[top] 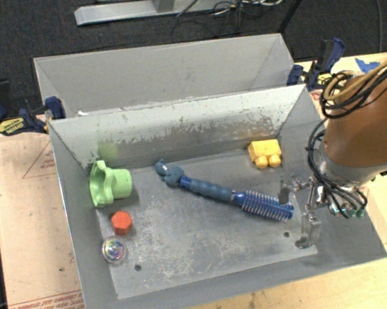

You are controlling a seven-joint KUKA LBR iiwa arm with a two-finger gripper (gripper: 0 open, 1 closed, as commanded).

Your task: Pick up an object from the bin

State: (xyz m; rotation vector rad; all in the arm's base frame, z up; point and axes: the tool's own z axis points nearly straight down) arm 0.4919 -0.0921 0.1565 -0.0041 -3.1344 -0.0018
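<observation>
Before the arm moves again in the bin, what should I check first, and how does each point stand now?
1. Nearest thing identified: blue brush, its bristle end beside the gripper: ok.
2. Gripper centred over brush: not ok, it sits to the view's right of the bristles.
3. Brush free of other things: ok, yellow block lies apart.
4. Gap to bin's right wall: cannot tell.
5. Green cup, red block, shiny ball out of the way at left: ok.

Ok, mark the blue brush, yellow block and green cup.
blue brush [213, 192], camera view, middle of handle.
yellow block [264, 152], camera view, its top face.
green cup [116, 184], camera view, its side wall.
</observation>
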